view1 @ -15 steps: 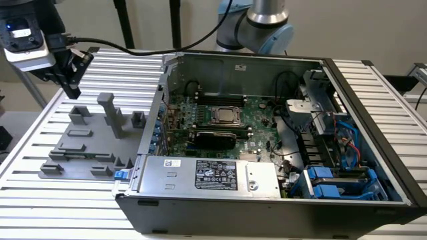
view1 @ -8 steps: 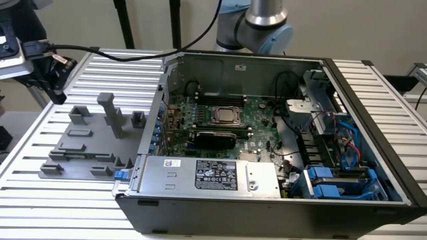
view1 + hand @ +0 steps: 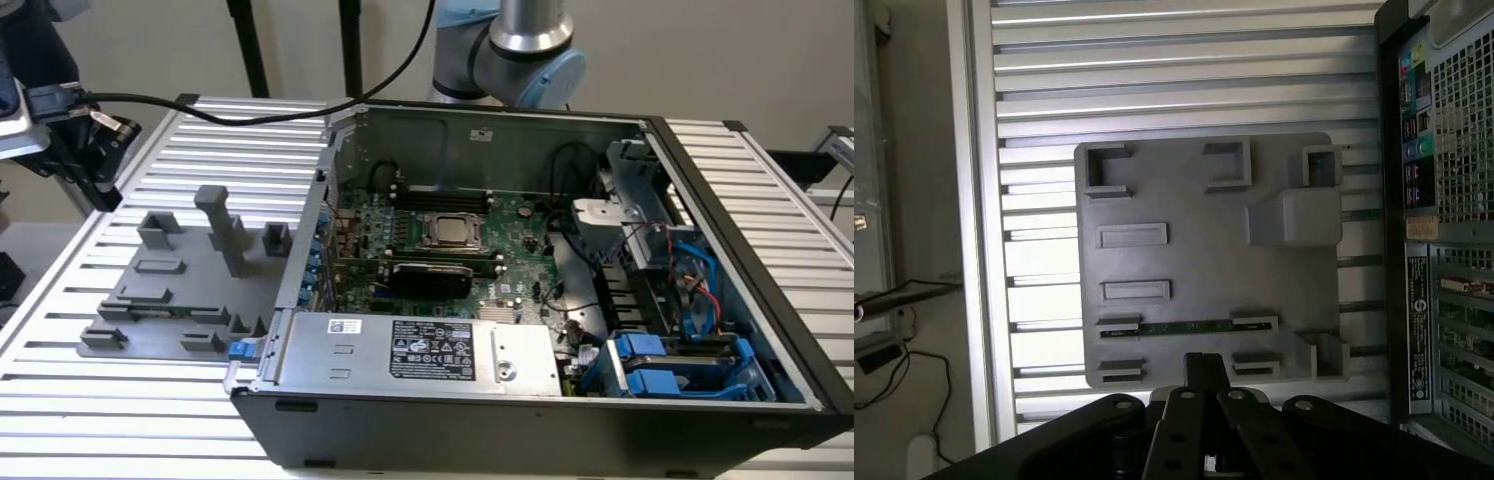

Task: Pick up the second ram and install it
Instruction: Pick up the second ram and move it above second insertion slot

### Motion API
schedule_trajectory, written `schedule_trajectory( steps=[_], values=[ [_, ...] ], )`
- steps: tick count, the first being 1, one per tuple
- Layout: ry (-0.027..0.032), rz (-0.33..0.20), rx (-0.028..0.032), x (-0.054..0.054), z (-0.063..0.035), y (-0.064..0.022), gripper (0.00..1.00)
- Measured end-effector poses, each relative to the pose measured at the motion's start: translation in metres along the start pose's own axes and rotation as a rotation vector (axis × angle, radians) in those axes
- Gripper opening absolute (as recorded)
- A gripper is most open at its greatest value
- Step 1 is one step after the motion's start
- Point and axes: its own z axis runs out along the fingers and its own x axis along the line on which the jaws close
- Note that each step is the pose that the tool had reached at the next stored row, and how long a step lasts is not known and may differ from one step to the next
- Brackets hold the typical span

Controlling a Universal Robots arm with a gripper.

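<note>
Fingers [image 3: 1199,372] of the one gripper [image 3: 1206,358] sit together, holding nothing, over one edge of the grey fixture plate [image 3: 1204,250]. One ram stick [image 3: 1184,325] lies on edge between two holders close by that edge. Beside the plate stands one open computer case [image 3: 534,420]. The exterior view shows its motherboard [image 3: 521,265], the wrist view its rear panel [image 3: 1454,200].

Robotics lab, PC-assembly test cell. Desk [image 3: 80,400] is slatted aluminium profile, rig-style. An open PC case [image 3: 534,430] lies on it, motherboard [image 3: 521,225] exposed. A grey fixture plate [image 3: 160,300] sits at 9 o'clock of the case in the exterior view, with the second ram [image 3: 1184,325] in its holders. Industrial robot arm [image 3: 527,50] at 12 o'clock behind the case. Black stand poles [image 3: 247,45], loose black cable [image 3: 227,108], plain wall [image 3: 694,50].
</note>
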Motion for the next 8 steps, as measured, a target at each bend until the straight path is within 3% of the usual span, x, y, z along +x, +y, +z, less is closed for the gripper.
schedule_trajectory(
  steps=[8],
  values=[
    [0.0,0.0,0.0,0.0,0.0,0.0,0.11]
  ],
)
